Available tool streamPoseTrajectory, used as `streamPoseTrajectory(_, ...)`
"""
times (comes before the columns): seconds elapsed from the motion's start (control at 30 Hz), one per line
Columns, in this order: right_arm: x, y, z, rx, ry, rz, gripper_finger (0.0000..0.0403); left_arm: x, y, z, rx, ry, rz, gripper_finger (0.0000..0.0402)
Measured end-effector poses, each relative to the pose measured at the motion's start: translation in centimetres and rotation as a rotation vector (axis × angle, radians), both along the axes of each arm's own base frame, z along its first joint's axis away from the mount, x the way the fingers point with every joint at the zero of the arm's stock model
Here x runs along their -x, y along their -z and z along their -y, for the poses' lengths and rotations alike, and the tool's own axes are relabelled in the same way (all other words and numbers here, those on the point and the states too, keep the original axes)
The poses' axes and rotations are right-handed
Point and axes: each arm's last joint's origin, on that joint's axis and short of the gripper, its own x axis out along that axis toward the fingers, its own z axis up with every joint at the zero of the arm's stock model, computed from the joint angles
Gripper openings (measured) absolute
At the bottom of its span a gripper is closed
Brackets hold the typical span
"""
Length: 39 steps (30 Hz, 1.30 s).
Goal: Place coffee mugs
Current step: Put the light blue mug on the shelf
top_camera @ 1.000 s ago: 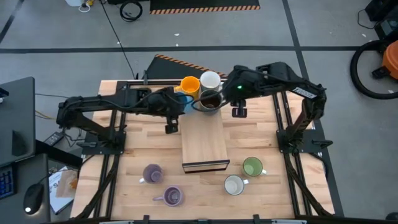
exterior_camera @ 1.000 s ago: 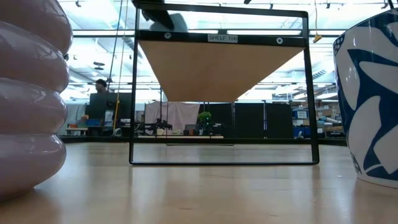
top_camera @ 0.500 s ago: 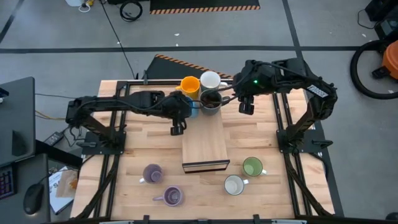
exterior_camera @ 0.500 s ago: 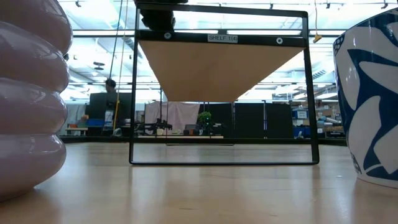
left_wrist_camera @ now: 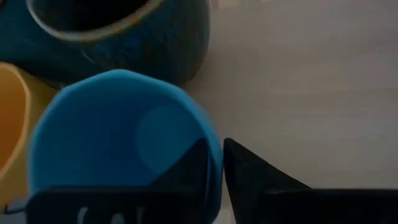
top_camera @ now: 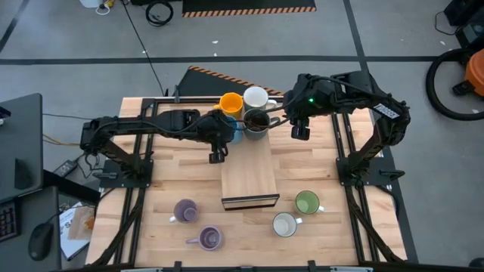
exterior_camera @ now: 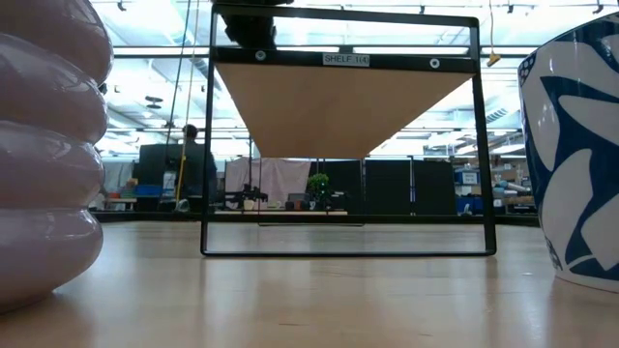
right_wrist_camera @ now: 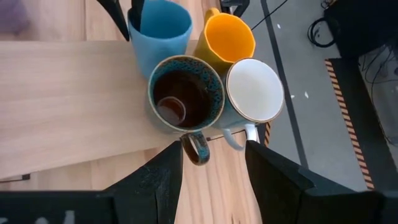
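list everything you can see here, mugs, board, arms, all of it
orange mug: 1, far end of board
white mug: 1, beside orange
brown mug: 1, front of the cluster
blue mug: 1, left fingers on its rim
purple mugs: 2, near left table
green mug: 1, near right
pale mug: 1, beside green
board: 1, wood, centre
person: 1, far background
left gripper: at blue mug
right gripper: open, over brown mug's handle

wooden board [top_camera: 248,172] on table centre | shelf frame [exterior_camera: 340,135] | person [exterior_camera: 191,164] in background | monitor [top_camera: 20,143] beside table
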Motion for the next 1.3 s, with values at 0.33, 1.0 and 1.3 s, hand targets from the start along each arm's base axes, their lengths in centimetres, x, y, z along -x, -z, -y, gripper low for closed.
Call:
streamPoseTrajectory(0.33, 0.0, 0.0, 0.0, 0.001, -0.003, -0.001, 0.0181, -0.22, -0.23, -0.1, -0.013, -0.042, 0.037, 0.0113)
streamPoseTrajectory(1.0, -0.24, -0.12, -0.05, -0.012, -0.018, 0.024, 0.0181, -0.24, -0.28, -0.18, 0.062, -0.182, 0.084, 0.0125)
streamPoseTrajectory(1.3, -0.27, -0.15, -0.04, -0.016, -0.012, 0.031, 0.0181, -0.46, -0.5, -0.25, 0.055, -0.181, 0.115, 0.0125)
